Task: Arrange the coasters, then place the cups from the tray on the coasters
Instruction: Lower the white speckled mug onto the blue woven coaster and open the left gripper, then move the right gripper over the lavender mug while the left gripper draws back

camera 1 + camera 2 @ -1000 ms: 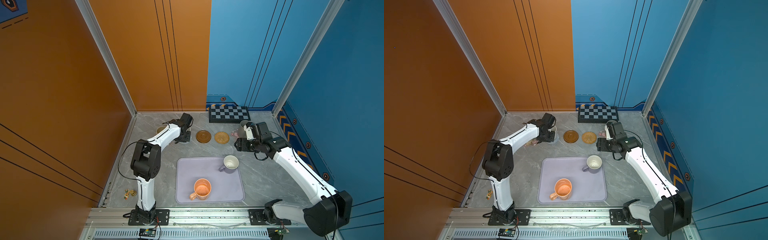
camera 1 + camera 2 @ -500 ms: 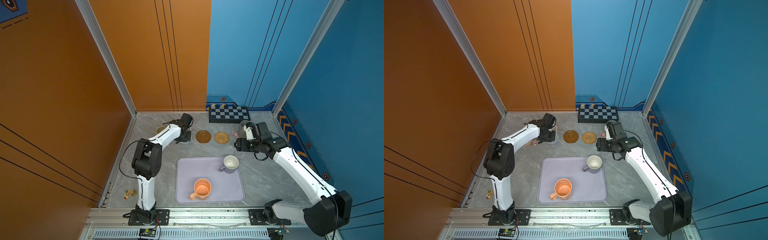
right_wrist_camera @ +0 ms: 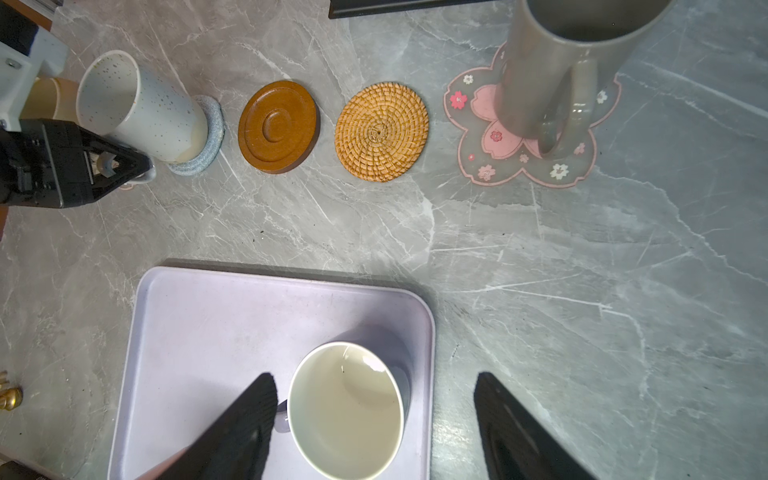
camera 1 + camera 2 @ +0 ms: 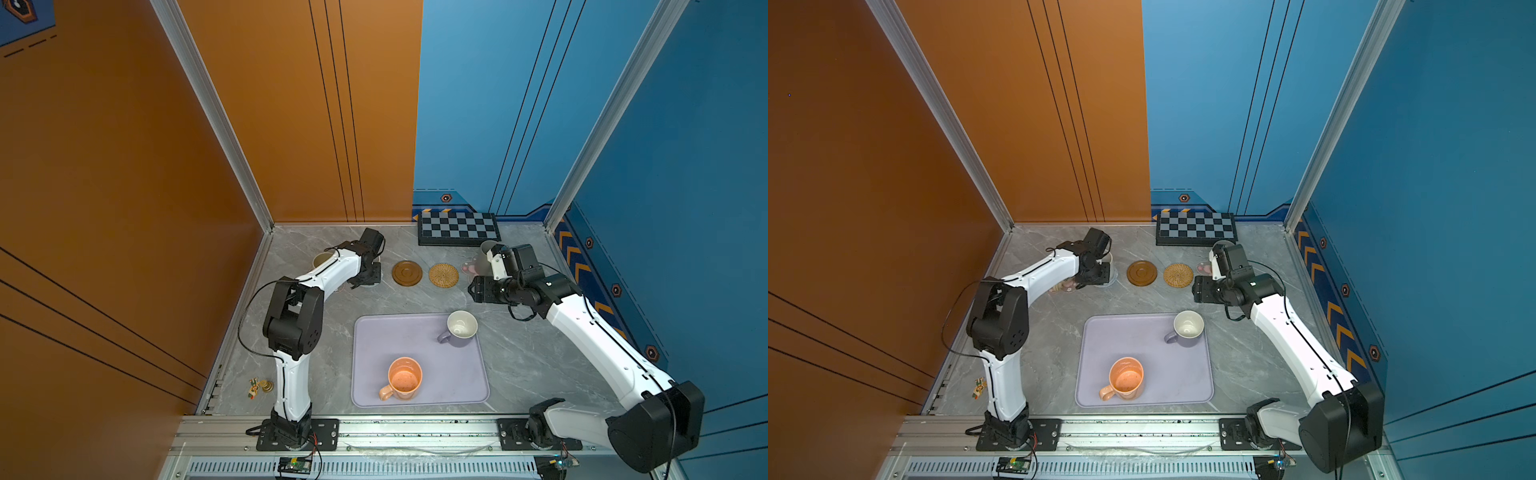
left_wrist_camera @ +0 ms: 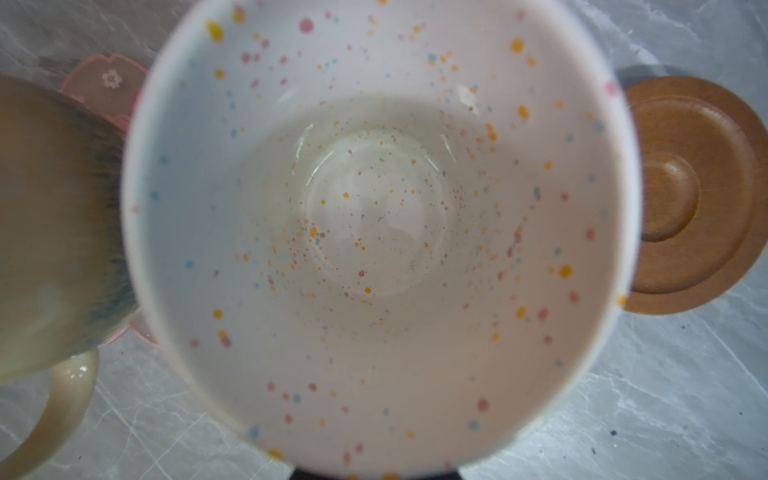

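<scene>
My left gripper is shut on the handle of the speckled white cup, which stands on the blue-grey coaster. Beside it a beige cup sits on a pink flower coaster. The brown wooden coaster and the rattan coaster are bare. A grey cup stands on the other pink flower coaster. My right gripper hangs open above the lavender cup, at the tray's far right corner. The orange cup stands near the tray's front.
A black-and-grey checkerboard lies against the back wall behind the row of coasters. Small brass trinkets lie by the left wall near the front. Orange and blue walls close in the table on three sides.
</scene>
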Available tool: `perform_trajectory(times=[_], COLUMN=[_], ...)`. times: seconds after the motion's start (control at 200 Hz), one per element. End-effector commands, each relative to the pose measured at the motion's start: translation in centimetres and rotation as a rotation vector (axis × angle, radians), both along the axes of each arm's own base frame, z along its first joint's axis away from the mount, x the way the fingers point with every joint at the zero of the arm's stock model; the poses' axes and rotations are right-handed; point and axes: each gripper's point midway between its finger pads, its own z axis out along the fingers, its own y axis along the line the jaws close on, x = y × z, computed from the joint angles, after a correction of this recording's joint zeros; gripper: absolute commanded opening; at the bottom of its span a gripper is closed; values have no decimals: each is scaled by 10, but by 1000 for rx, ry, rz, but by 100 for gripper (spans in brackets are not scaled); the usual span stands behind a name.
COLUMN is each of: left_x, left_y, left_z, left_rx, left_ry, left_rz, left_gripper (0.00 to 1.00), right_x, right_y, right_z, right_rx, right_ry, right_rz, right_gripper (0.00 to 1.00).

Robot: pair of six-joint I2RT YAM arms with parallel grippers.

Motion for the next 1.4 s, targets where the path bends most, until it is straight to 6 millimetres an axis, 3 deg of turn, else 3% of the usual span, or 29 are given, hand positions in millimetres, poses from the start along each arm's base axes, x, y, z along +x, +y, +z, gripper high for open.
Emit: perform_trajectory(times=[0.0, 0.08, 0.295, 0.726, 0.821, 1.136, 1.396], left_x=[-2, -4, -10, -22, -29, -63, -99], left_y=[4, 4, 4, 8, 8, 15, 13], left_z=[4, 1, 2, 20, 32, 76, 96], left_rx=[-31, -34, -40, -35, -48, -56, -64], left_ry=[-11, -3, 3, -31, -49, -142, -198], left_rz=[26, 25, 27, 19, 5, -54, -131], left_gripper=[1, 6, 30, 36, 45, 48, 50], right_x=[-4, -5, -8, -20, -22, -32, -39], right_y=[0, 0, 1, 2, 4, 24, 40], right_z=[4, 6, 11, 19, 22, 22, 28], right_rx=[18, 23, 37, 35, 36, 21, 20], right_ry=[-17, -20, -28, -32, -39, -44, -61], right_rz=[11, 11, 7, 4, 3, 22, 36], right_gripper=[77, 77, 78, 78, 77, 78, 78])
